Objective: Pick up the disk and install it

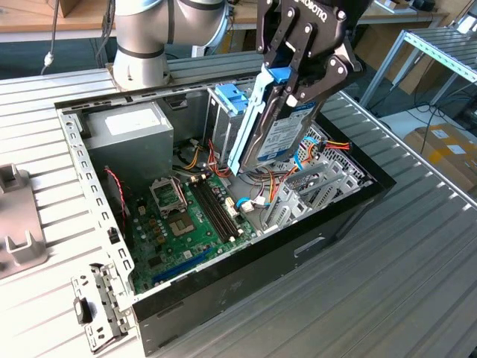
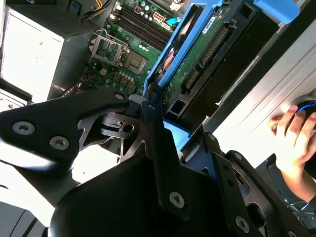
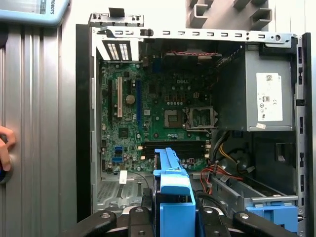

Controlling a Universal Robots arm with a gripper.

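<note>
Gripper (image 1: 299, 80), upper centre of ext. view, jaws clamped on top end of the disk (image 1: 279, 134), long axis hanging steeply down-left from jaws, lower end over open PC case (image 1: 298, 250), not yet seated.

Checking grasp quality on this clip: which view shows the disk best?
The exterior view: the disk hangs tilted in the gripper above the open computer case, blue carrier and labelled face visible. The second wrist view shows its circuit-board side; the first wrist view, the blue carrier end-on.
</note>
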